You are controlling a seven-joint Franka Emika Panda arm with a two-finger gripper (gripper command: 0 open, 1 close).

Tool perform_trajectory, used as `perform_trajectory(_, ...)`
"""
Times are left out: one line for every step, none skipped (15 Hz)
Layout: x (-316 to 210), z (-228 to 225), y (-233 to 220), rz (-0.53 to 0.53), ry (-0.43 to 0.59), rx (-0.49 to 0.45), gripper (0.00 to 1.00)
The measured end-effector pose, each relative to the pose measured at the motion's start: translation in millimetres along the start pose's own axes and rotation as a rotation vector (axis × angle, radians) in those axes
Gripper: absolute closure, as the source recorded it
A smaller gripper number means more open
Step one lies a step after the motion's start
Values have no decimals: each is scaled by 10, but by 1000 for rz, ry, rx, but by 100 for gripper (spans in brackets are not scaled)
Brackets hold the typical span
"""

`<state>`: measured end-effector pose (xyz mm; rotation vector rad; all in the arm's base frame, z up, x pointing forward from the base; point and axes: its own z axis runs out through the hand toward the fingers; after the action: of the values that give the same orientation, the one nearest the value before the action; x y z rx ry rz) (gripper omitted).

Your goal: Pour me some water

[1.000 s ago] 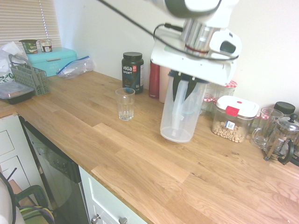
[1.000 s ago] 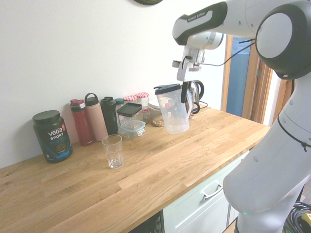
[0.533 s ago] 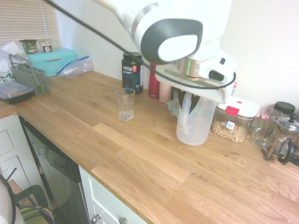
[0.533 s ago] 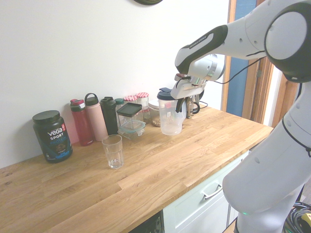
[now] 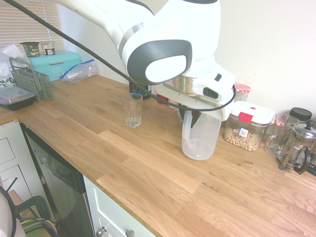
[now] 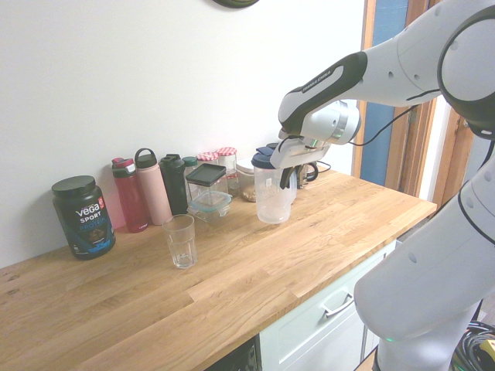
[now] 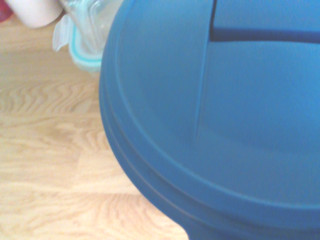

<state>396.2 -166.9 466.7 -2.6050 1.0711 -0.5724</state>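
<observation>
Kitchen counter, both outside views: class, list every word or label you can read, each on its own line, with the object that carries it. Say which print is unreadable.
"vega SPORT": on the dark tub by the wall.
Small print below it: too small to read.
Lettering on the arm's dark band: too blurred.
Labels on the two pots on the teal box: too small.
Sticker on the nut container: unreadable.

Print I can read: "vega SPORT" in white on the black tub (image 6: 83,217), far left of the second exterior view, standing on the wooden counter (image 6: 232,278) against the wall. My own arm (image 6: 329,73) carries white lettering on its dark band, upper centre-right of that view, too small to read. The lidded box (image 5: 248,125) at right in the first exterior view has a small blue-and-white sticker, unreadable. Nothing legible from my wrist.
</observation>
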Motion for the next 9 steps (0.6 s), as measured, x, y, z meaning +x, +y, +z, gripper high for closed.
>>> perform_trajectory(-11, 44, 10, 1, 7, -3, 100)
perform_trajectory(-12, 82, 16, 4, 11, -5, 100)
perform_trajectory(-6, 121, 20, 8, 14, -8, 100)
perform_trajectory(2, 160, 28, 13, 15, -13, 0)
perform_trajectory(5, 197, 38, 20, 13, -17, 0)
perform_trajectory(8, 228, 47, 27, 10, -21, 0)
perform_trajectory(13, 234, 50, 32, 11, -22, 0)
perform_trajectory(13, 234, 51, 34, 11, -21, 0)
perform_trajectory(13, 234, 51, 35, 11, -21, 0)
